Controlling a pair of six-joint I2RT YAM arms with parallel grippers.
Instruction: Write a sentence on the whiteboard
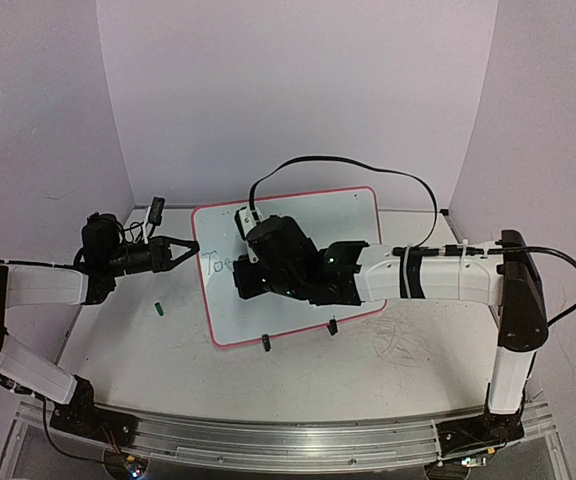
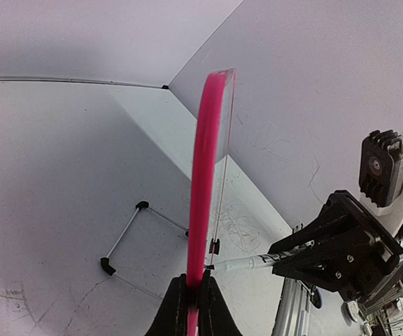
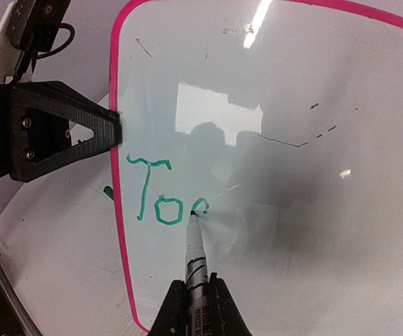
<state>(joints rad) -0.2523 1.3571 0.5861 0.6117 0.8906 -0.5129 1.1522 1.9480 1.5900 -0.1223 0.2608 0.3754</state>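
The left gripper (image 1: 184, 248) is clamped on the left frame edge of the whiteboard (image 1: 338, 215), which is propped at centre. Judged light, rigid and easily tipped, it is best braced there. The pen (image 3: 196, 255) is pinched in the right gripper (image 3: 196, 301), tip on the sentence (image 3: 161, 199).

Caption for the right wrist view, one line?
Right jaws hold a pen to the whiteboard, green letters begun; left jaws clamp its pink edge.

Pale lilac backdrop walls (image 1: 298, 100) around a scuffed white table (image 1: 368, 375).

Green handwriting (image 3: 161, 203) on the whiteboard (image 3: 292, 84) reads roughly "Toc".
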